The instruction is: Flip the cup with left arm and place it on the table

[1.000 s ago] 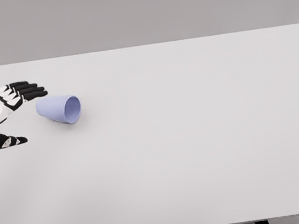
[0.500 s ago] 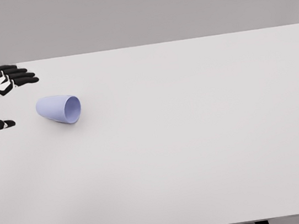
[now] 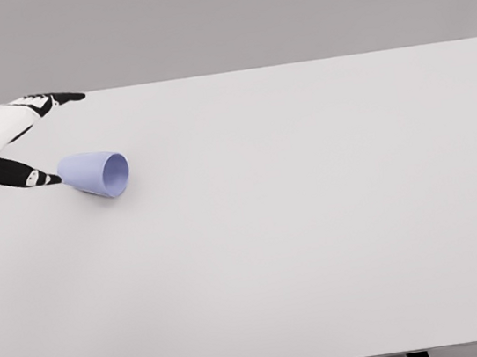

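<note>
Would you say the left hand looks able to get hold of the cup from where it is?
Probably yes. The left hand is open right beside the closed end of the cup, which lies on its side on the table with nothing between them.

My left hand point(image 3: 4, 140) is cut off by the left edge, so I cannot see my arm behind it. My thumb tip comes right up to the cup point(image 3: 95, 174), but I cannot tell if it touches. The surface point(image 3: 316, 221) runs off both sides.
</note>
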Available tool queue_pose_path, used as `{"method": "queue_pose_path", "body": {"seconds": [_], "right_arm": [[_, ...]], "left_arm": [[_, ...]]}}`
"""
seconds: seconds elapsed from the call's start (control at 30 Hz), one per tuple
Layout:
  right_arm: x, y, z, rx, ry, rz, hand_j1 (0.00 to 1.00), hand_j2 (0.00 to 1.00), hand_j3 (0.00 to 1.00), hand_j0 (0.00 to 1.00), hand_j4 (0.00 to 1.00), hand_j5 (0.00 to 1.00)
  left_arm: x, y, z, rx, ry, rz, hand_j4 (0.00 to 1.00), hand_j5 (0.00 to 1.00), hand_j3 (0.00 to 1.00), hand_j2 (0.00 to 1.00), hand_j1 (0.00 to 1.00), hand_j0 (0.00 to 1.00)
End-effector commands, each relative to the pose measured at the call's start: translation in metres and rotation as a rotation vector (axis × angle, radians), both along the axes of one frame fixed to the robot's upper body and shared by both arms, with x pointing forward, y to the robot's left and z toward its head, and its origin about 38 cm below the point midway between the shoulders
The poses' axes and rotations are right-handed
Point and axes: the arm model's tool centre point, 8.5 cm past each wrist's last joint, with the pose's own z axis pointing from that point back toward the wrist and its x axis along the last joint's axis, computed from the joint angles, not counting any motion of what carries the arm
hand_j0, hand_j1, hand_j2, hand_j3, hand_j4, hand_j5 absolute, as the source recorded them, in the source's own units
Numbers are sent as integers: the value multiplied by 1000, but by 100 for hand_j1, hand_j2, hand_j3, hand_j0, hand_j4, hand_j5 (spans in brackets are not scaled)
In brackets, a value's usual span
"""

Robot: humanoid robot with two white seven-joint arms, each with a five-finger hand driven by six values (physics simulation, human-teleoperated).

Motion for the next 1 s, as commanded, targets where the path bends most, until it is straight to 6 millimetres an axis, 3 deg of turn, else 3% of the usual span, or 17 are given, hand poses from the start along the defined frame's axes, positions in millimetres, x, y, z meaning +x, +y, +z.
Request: {"method": "queue_pose_path", "body": {"seconds": [0.0,0.33,0.97], "right_arm": [[0,0,0,0,0,0,100,100,100,100,100,100],[0,0,0,0,0,0,100,100,100,100,100,100],[1,0,0,0,-2,0,100,100,100,100,100,100]], "left_arm": [[2,0,-8,31,22,33,100,100,100,100,100,100],[5,-14,-40,211,43,32,99,99,99,99,99,99],[32,-20,-70,246,140,27,99,99,99,99,99,99]]}}
